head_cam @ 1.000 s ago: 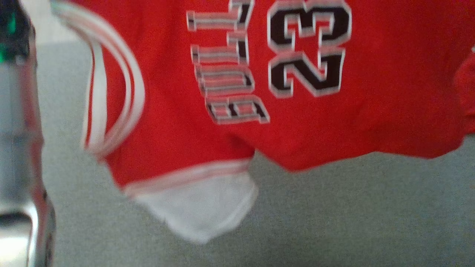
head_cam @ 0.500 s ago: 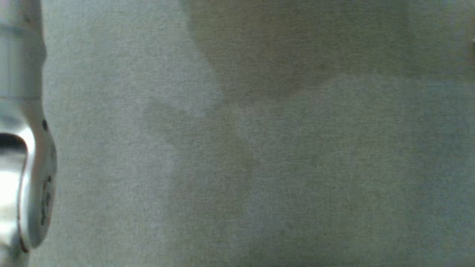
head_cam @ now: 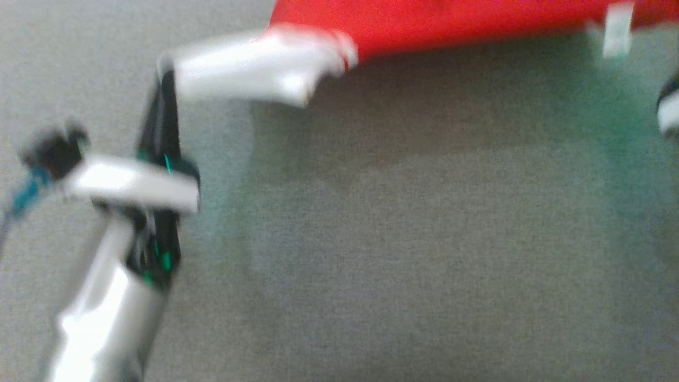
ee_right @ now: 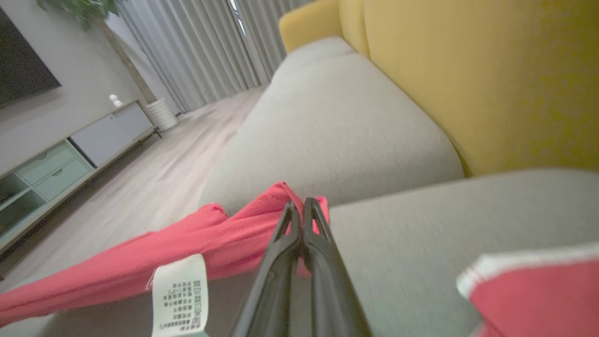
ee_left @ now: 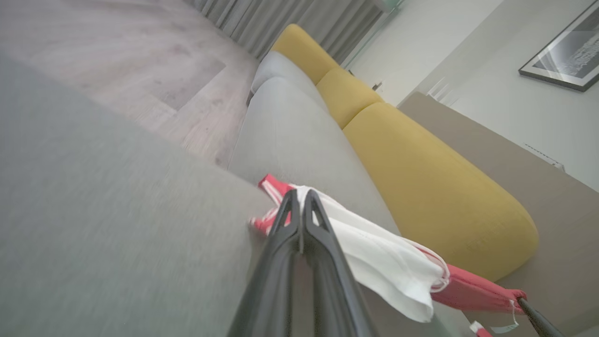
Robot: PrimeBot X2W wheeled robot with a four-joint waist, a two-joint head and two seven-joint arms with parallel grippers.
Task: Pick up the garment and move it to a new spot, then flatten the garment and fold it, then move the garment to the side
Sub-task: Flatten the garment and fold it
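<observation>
The garment (head_cam: 451,21) is a red jersey with white trim, stretched along the top of the blurred head view above the grey sofa seat (head_cam: 403,254). My left gripper (head_cam: 165,79) reaches up from the lower left to its white corner. In the left wrist view that gripper (ee_left: 299,199) is shut on the white and red edge of the garment (ee_left: 388,267), which trails off to the right. The right gripper (ee_right: 299,203) is shut on a red fold of the garment (ee_right: 187,243), and a white care label (ee_right: 180,295) hangs beside its fingers.
Yellow back cushions (ee_right: 468,70) run along the grey sofa. Wood floor (ee_left: 140,70) lies past the seat edge, with curtains (ee_right: 196,47) and a low cabinet (ee_right: 70,150) beyond. A framed picture (ee_left: 561,51) hangs on the wall.
My arms have swung the jersey: it filled the head view a second ago, then only grey cushion showed, and now the jersey lies along the top with my left arm in view.
</observation>
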